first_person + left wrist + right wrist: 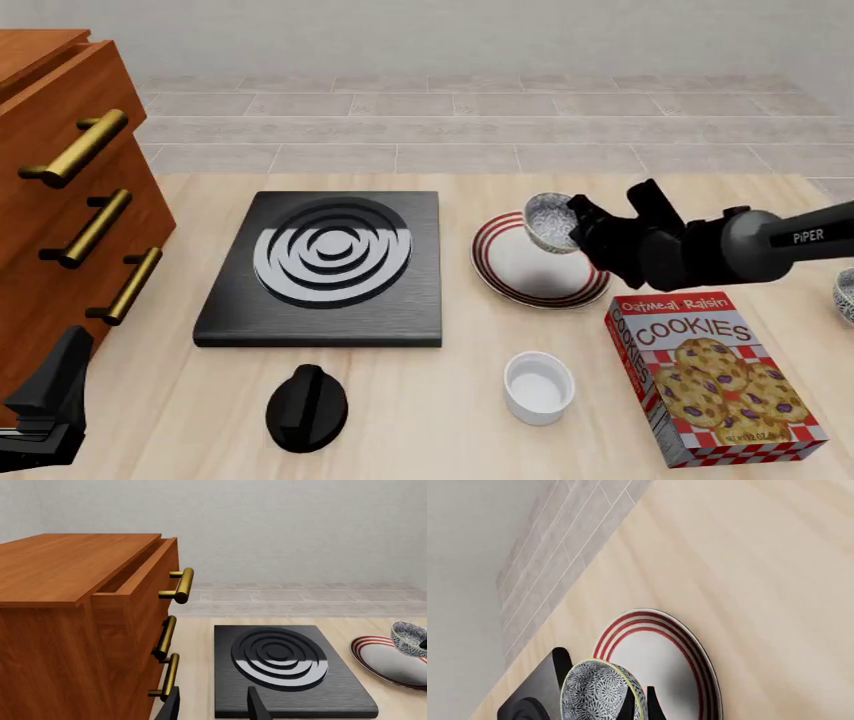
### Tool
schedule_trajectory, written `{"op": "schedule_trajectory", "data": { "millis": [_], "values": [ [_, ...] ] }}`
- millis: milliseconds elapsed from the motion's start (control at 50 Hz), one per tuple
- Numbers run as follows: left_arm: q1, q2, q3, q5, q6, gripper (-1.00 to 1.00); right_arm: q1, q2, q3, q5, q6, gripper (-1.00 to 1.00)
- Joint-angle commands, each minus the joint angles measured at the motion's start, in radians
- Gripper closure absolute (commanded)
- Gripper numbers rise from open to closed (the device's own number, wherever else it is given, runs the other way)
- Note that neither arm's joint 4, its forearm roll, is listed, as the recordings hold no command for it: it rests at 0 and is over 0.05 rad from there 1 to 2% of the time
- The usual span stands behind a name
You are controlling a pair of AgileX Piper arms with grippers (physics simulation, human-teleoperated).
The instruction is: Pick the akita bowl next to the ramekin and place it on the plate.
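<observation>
1. The akita bowl [547, 221] is held by the right end effector [577, 226], whose fingers are clamped on the bowl's rim; in the right wrist view the two fingertips [652, 706] are seen pinching the wall of the bowl [595, 693].
2. The bowl is tilted and positioned over the far part of the plate [521, 272]; whether it touches the plate cannot be told with certainty, though it appears to be just above it.
3. The plate lies on the surface [400, 400], just beside the right edge of the black stove burner [327, 265].
4. The ramekin [539, 387] stands upright on the surface nearer the camera, apart from the plate and to the left of the cookies box [717, 375].
5. A black knob [308, 406] is seen in front of the burner.
6. The left end effector [213, 707] is kept low at the left side, near the wooden drawer cabinet [60, 200], with its fingers set apart and nothing between them.
7. In the left wrist view the bowl [408, 637] is seen over the plate [383, 657] beyond the burner [280, 660].
</observation>
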Motion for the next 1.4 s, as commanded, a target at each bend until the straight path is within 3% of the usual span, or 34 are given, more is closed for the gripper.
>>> {"op": "schedule_trajectory", "data": {
  "millis": [20,1100,1360,1380,1400],
  "values": [
    [0.000,0.000,0.000,0.000,0.000,-1.00,0.005,0.037,-0.018,-0.017,0.011,1.00],
    [0.000,0.000,0.000,0.000,0.000,-1.00,0.003,0.131,-0.061,-0.029,0.003,1.00],
    [0.000,0.000,0.000,0.000,0.000,-1.00,0.035,0.136,-0.052,-0.049,0.020,1.00],
    [0.000,0.000,0.000,0.000,0.000,-1.00,0.018,0.132,-0.065,-0.029,-0.001,-1.00],
    [0.000,0.000,0.000,0.000,0.000,-1.00,0.036,0.131,-0.055,-0.050,0.013,-1.00]
  ]
}}
